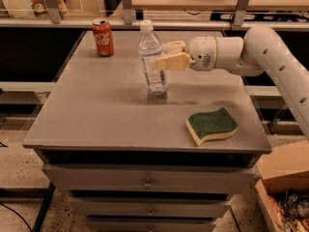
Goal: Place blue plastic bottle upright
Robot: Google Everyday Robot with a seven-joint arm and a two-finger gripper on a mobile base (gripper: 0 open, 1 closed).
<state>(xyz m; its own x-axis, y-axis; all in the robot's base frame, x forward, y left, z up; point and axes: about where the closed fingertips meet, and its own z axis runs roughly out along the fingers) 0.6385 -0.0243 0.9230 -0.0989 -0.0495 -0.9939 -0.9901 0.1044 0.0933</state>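
Note:
The blue plastic bottle (150, 46) is clear with a white cap. It stands upright on the grey table top (106, 110), its base touching the surface near the middle back. My gripper (161, 55) reaches in from the right at the bottle's mid-height. One tan finger (173, 62) lies across the bottle's front right side and the other passes behind it, and the gripper is opening around the bottle. The white arm (270, 52) extends off to the right.
A red Coca-Cola can (102, 37) stands at the back left of the table. A green and yellow sponge (211, 124) lies at the front right. Drawers are below the top; a cardboard box (285, 187) sits on the floor at right.

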